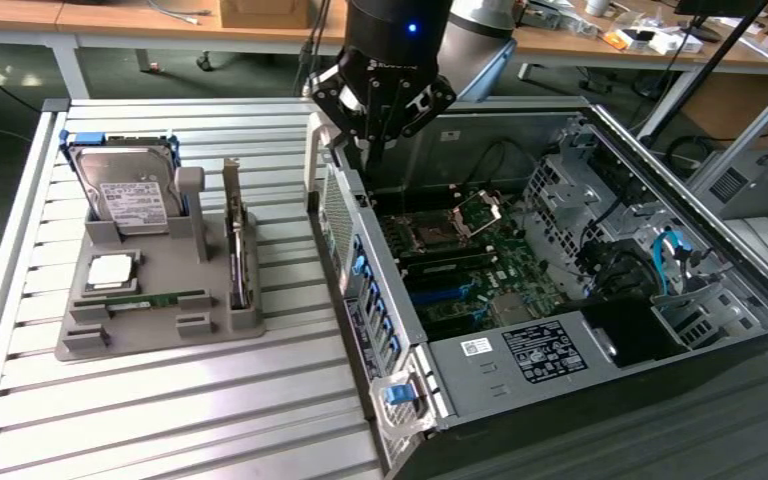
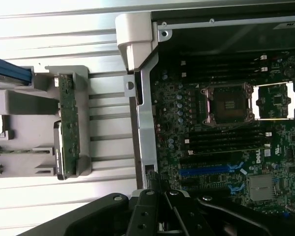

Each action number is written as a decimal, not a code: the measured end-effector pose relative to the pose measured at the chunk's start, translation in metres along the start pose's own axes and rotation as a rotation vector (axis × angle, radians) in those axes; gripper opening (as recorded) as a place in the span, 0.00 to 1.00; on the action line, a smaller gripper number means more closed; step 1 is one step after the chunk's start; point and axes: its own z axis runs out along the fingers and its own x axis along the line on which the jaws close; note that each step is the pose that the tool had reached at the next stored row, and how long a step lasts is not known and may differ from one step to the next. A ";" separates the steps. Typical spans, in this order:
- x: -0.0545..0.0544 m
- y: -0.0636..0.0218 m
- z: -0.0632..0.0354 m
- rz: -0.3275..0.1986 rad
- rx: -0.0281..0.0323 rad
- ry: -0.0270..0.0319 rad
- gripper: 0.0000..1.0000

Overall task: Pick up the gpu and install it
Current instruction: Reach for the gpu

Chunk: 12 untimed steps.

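Observation:
The gpu [image 1: 237,245] is a thin dark card standing on edge in a slot of the grey holder [image 1: 157,335], its metal bracket end pointing up at the far side. In the wrist view the gpu [image 2: 69,125] is seen edge-on in the same holder [image 2: 19,113]. My gripper [image 1: 373,160] hangs above the near wall of the open computer case [image 1: 357,250], to the exterior view's right of the card and apart from it. Its fingers [image 2: 152,194] are shut with nothing between them.
A hard drive [image 1: 124,195], a processor chip [image 1: 111,270] and a green memory stick [image 1: 157,298] share the holder. Inside the case lie the motherboard [image 1: 478,270], its open processor socket [image 2: 228,103] and blue card slots [image 2: 206,170]. Slatted metal table [image 1: 157,420] surrounds everything.

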 end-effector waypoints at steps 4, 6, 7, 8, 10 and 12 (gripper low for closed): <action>0.002 -0.0002 -0.0001 0.000 0.0001 0.0001 0.11; 0.002 -0.0002 -0.0001 0.000 0.0000 0.0001 0.11; 0.003 -0.0003 -0.0001 0.000 0.0001 0.0001 0.11; 0.003 -0.0003 -0.0002 0.000 0.0001 0.0001 0.11; 0.004 -0.0003 -0.0002 0.000 0.0001 0.0001 0.11; 0.005 -0.0004 -0.0002 0.000 0.0001 0.0001 0.11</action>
